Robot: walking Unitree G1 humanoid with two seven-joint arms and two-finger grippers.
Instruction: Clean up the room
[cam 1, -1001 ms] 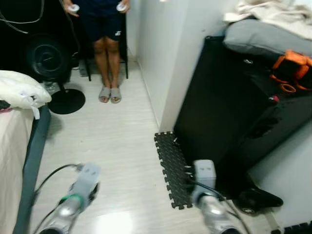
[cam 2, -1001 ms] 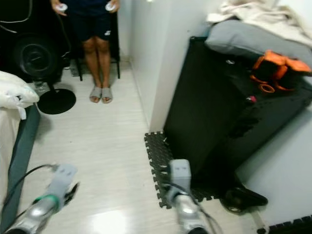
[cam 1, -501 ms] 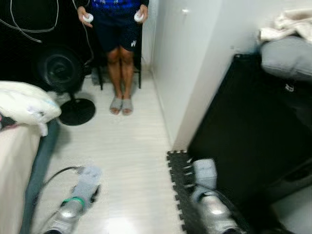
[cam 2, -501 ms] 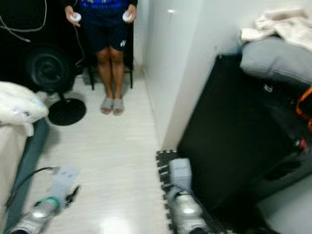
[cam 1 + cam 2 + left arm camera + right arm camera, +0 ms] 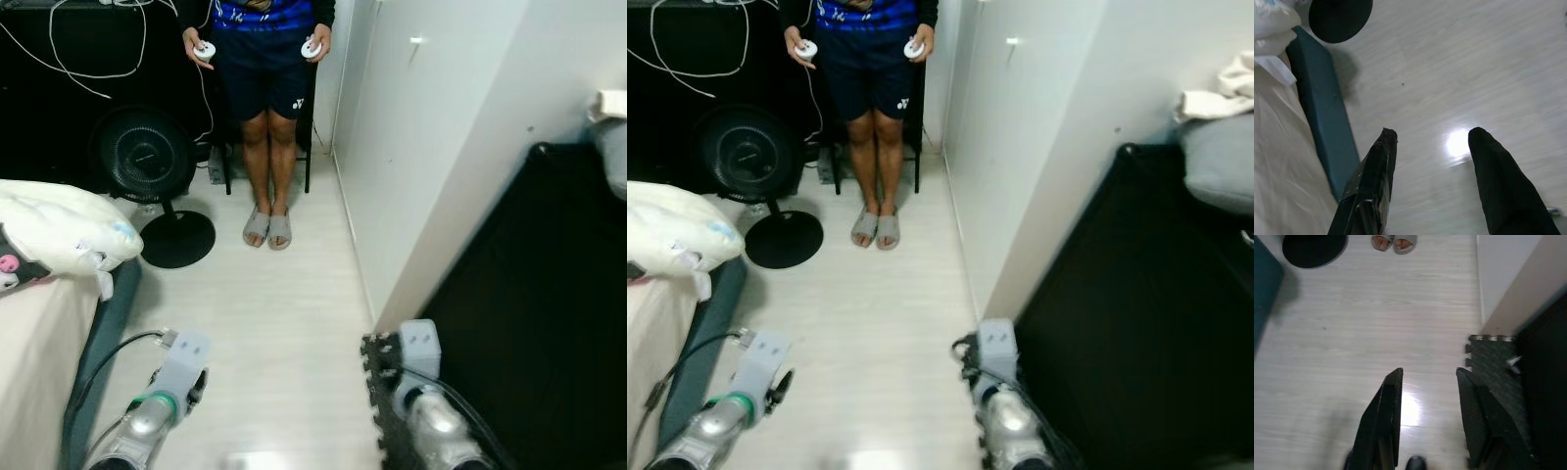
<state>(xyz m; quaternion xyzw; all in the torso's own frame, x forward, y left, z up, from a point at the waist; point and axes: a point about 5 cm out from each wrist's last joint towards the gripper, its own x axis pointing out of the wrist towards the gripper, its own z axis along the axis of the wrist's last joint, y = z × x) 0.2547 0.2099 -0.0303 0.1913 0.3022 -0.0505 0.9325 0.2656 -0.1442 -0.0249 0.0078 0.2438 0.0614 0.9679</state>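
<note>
Both silver arms hang low over the pale wood floor [image 5: 274,304], the left arm [image 5: 162,392] near the bed and the right arm [image 5: 421,392] by the foam mat. My left gripper [image 5: 1432,134] is open above bare floor, with nothing between its fingers. My right gripper [image 5: 1430,374] is open too, above floor beside the black foam mat [image 5: 1493,362]. A white stuffed bag or pillow [image 5: 59,230] lies on the bed [image 5: 29,343] at the left. At the right, a grey cushion [image 5: 1220,166] carries a cream cloth [image 5: 1225,88].
A person [image 5: 265,78] in slippers stands ahead holding two controllers. A black floor fan [image 5: 147,157] stands by the bed, its round base [image 5: 176,240] on the floor. A white wall [image 5: 421,147] and a tall black panel [image 5: 529,313] close off the right.
The camera has swung left and moved forward. The orange thing and most of the grey cushion have slid out of the picture on the right. Both arms hang as before.
</note>
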